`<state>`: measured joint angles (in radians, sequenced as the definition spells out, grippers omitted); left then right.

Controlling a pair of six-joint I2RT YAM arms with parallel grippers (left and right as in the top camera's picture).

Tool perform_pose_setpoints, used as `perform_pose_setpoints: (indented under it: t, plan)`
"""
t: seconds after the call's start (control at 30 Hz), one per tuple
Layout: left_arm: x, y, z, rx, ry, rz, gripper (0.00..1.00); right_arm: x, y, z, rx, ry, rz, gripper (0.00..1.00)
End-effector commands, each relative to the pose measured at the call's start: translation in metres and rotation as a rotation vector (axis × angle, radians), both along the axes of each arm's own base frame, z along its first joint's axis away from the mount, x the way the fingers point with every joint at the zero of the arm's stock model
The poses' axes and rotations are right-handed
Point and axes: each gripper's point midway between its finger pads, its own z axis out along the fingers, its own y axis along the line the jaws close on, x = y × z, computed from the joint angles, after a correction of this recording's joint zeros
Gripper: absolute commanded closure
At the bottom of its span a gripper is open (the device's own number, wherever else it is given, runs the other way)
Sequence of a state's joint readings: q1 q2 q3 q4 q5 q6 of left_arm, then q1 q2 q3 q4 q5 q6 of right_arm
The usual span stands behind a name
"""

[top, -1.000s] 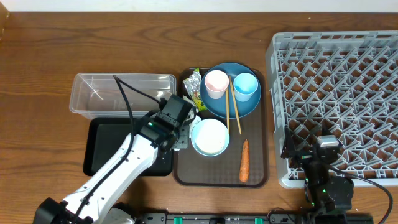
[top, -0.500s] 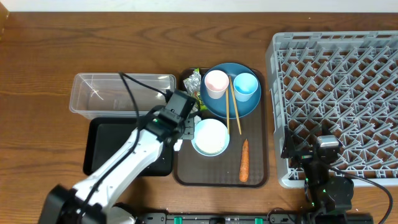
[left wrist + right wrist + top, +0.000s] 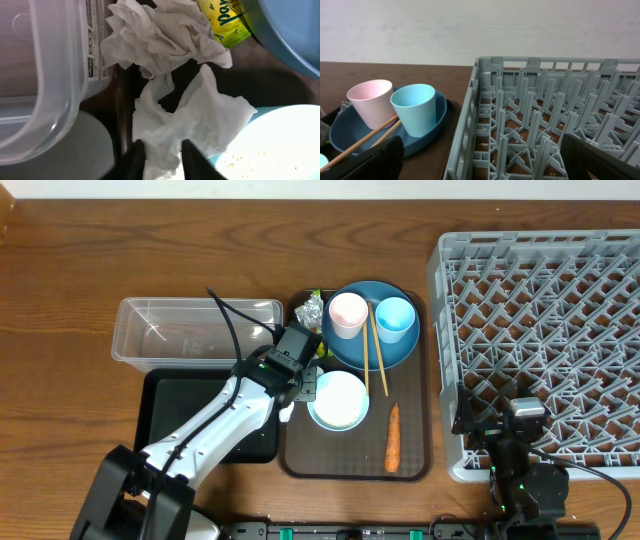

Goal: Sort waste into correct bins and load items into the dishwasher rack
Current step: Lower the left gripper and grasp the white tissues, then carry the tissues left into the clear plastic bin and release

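- Our left gripper [image 3: 160, 162] is pinched narrow on the bottom edge of the loose tissue [image 3: 192, 117], which lies on the brown tray [image 3: 330, 458] against the bowl [image 3: 280, 147].
- We would lift straight up before swinging across, so the tail clears the bowl's rim.
- Go slowly: we cannot tell whether it snags the balled tissue [image 3: 160, 35] just beyond.
- The clear tub [image 3: 40, 75] and the black tray [image 3: 175, 405] sit close by on the left.
- Our right gripper [image 3: 485, 167] is spread wide and empty at the rack [image 3: 545, 120].
- Counting from the near edge outward: one carrot [image 3: 393, 438], one bowl, two tissues, two chopsticks [image 3: 374, 355], one wrapper [image 3: 222, 22], one plate [image 3: 398, 352], one pink cup [image 3: 348, 313], one blue cup [image 3: 395, 318], one tub, one rack.
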<state>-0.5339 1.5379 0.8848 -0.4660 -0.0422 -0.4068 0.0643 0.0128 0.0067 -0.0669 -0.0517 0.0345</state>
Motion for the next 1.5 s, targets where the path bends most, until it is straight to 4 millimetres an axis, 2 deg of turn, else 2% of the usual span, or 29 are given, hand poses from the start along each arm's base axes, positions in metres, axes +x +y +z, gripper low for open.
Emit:
perform_pose_setpoints:
  t: [0.0,0.03,0.07,0.17,0.27,0.47,0.7,0.8,0.93,1.03,1.13,1.47]
  plan:
    - [-0.001,0.004,-0.003,0.028,-0.001,-0.004,0.81,-0.001,0.006,-0.002,0.009,0.007,0.025,0.01]
    - [-0.001,0.004,-0.003,0.028,-0.001,-0.003,0.92,-0.001,0.006,-0.002,0.009,0.007,0.025,0.01]
    - [-0.001,0.004,-0.003,0.028,-0.001,-0.003,0.94,-0.001,0.006,-0.002,0.009,0.007,0.025,0.01]
    - [0.001,0.003,0.003,0.018,-0.017,-0.003,0.94,-0.001,0.006,-0.002,0.009,0.007,0.025,0.01]
    - [0.005,0.001,0.019,-0.001,-0.049,-0.003,0.94,-0.001,0.007,-0.002,0.009,0.007,0.025,0.01]
    - [0.005,0.000,0.077,-0.070,-0.159,-0.002,0.94,-0.001,0.007,-0.002,0.009,0.007,0.025,0.01]
    - [-0.008,0.009,0.148,-0.182,-0.347,0.002,0.94,-0.001,0.006,-0.002,0.009,0.007,0.025,0.01]
    - [-0.010,0.025,0.175,-0.179,-0.451,0.047,0.94,-0.001,0.007,-0.002,0.009,0.007,0.025,0.01]
    - [-0.009,0.059,0.199,-0.113,-0.564,0.157,0.94,-0.001,0.006,-0.002,0.009,0.007,0.025,0.01]
    - [-0.007,0.082,0.205,-0.059,-0.602,0.233,0.94,-0.001,0.006,-0.002,0.009,0.007,0.025,0.01]
    - [-0.003,0.095,0.202,-0.025,-0.597,0.270,0.94,-0.001,0.006,-0.002,0.009,0.007,0.025,0.01]
    - [0.025,0.127,0.168,0.065,-0.501,0.362,0.94,-0.001,0.006,-0.002,0.009,0.007,0.025,0.01]
